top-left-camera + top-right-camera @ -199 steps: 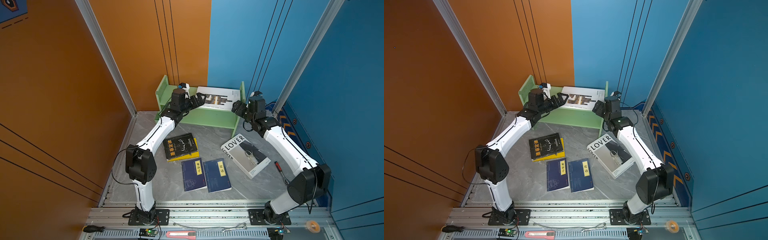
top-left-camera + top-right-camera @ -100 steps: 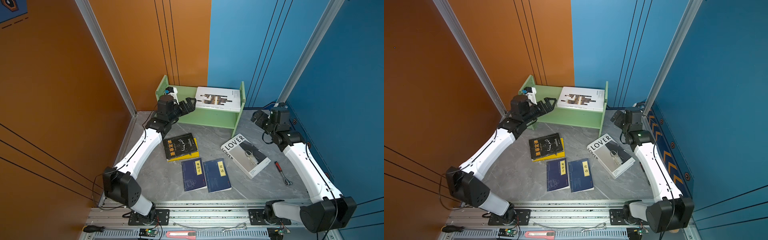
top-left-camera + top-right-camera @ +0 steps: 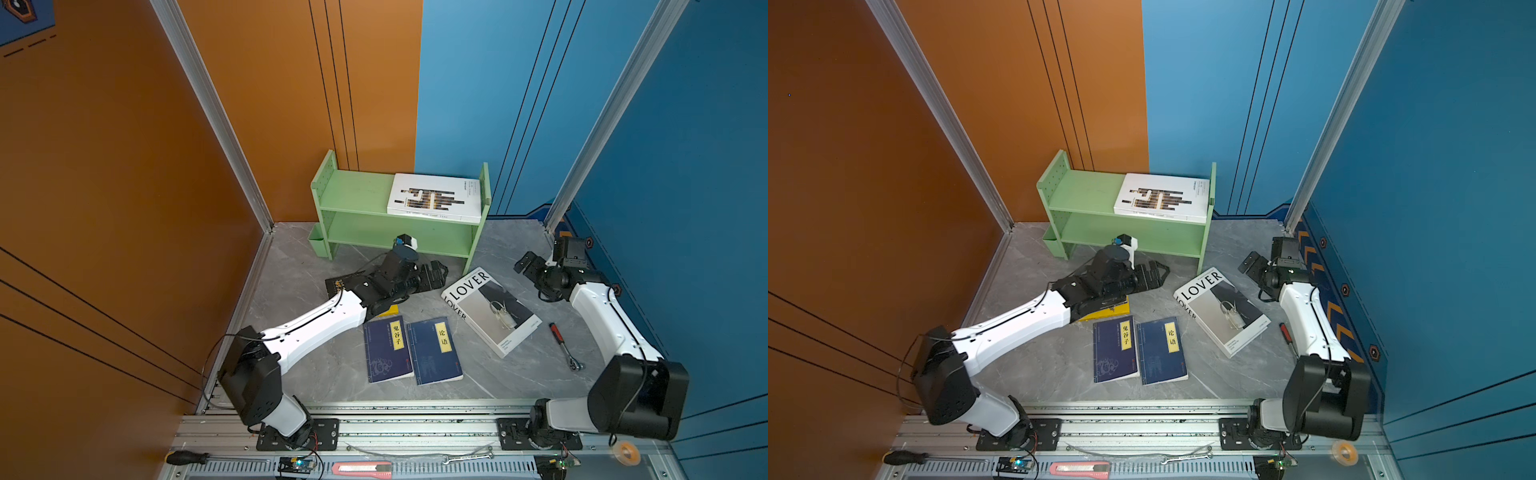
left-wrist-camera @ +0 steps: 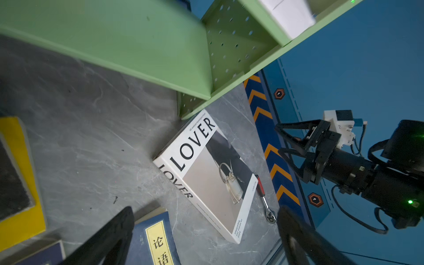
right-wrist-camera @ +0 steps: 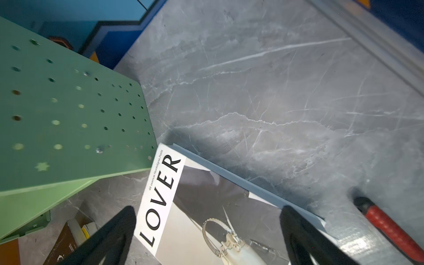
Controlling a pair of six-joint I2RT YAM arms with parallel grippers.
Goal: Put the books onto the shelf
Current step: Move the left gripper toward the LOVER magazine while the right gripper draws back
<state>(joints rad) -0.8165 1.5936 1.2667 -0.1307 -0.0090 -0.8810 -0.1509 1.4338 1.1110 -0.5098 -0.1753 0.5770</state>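
1. Left gripper (image 3: 434,272): its fingers (image 4: 110,236) are wide apart with nothing between them, well above the table (image 3: 299,266).
2. Ahead of those fingertips lies LOVER (image 3: 490,309), flat, clear of them, one corner by the shelf (image 3: 357,193) foot.
3. Behind them, under the left wrist, the black book (image 3: 337,284) rests on the yellow book (image 3: 1115,309).
4. The navy books (image 3: 388,349) lie side by side, back from the left fingers.
5. Right gripper (image 3: 525,264): its fingers (image 5: 110,236) are spread and empty, above the table just beside LOVER's far edge and not touching it.
6. The barred book (image 3: 434,195) lies flat on the shelf's top tier, at the end nearer the right fingers, well apart from both grippers.
7. A ratchet (image 3: 563,345) lies behind the right fingers, beside LOVER.
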